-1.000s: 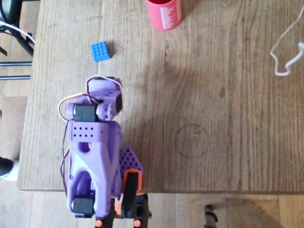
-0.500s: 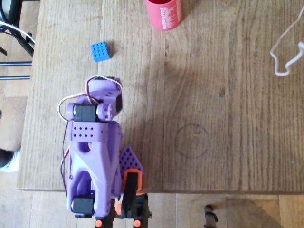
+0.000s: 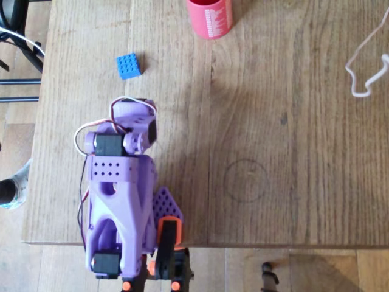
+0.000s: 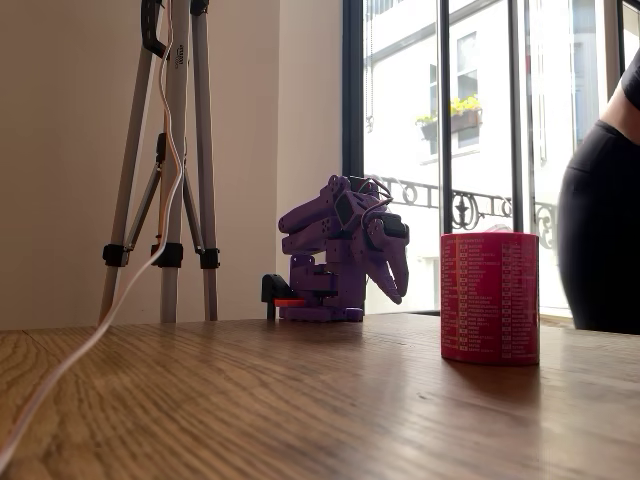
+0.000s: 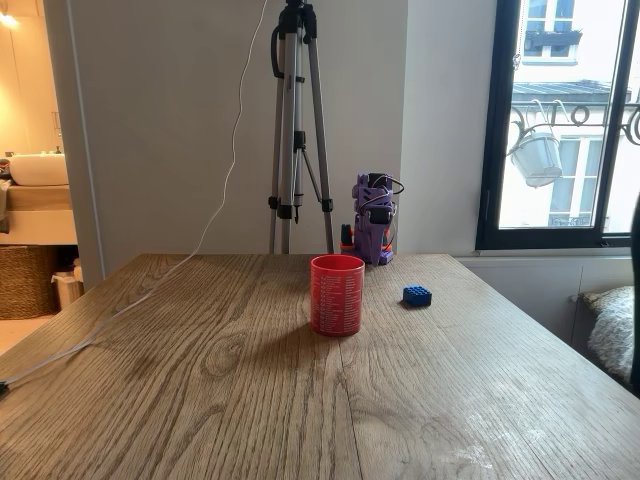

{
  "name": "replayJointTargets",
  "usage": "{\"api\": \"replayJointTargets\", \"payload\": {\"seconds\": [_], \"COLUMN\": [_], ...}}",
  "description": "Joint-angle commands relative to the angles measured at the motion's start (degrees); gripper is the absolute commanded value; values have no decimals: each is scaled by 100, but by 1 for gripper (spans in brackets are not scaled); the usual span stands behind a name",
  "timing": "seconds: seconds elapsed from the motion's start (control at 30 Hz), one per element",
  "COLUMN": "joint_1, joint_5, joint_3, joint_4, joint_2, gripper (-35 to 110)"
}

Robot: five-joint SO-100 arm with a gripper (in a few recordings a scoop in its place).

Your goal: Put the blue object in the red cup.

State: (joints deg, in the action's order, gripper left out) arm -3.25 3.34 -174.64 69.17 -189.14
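One blue brick (image 3: 128, 66) sits loose on the table (image 3: 273, 121), well apart from the red cup (image 3: 209, 18); the folded gripper (image 4: 393, 283) looks empty, its opening unclear, so a careless reach could nudge the brick aside.

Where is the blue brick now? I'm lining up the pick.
In the overhead view the blue brick lies flat on the table, upper left, between the folded purple arm and the red cup.

one blue object (image 3: 128, 66), one red cup (image 5: 336, 293)
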Motion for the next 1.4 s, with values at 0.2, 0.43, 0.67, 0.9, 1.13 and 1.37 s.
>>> {"api": "replayJointTargets", "payload": {"seconds": [0.2, 0.43, 0.67, 0.9, 1.13, 1.37], "joint_1": [97, 35, 202, -545, -606, -281], "joint_5": [132, -466, -237, 923, 1494, 747], "joint_3": [88, 9, 70, 1371, 3920, 6803], "joint_4": [-44, -457, -176, 431, 1134, 2487], "joint_2": [0, 0, 0, 360, 2839, 6592], "gripper": [10, 3, 1, 1, 1, 1]}}
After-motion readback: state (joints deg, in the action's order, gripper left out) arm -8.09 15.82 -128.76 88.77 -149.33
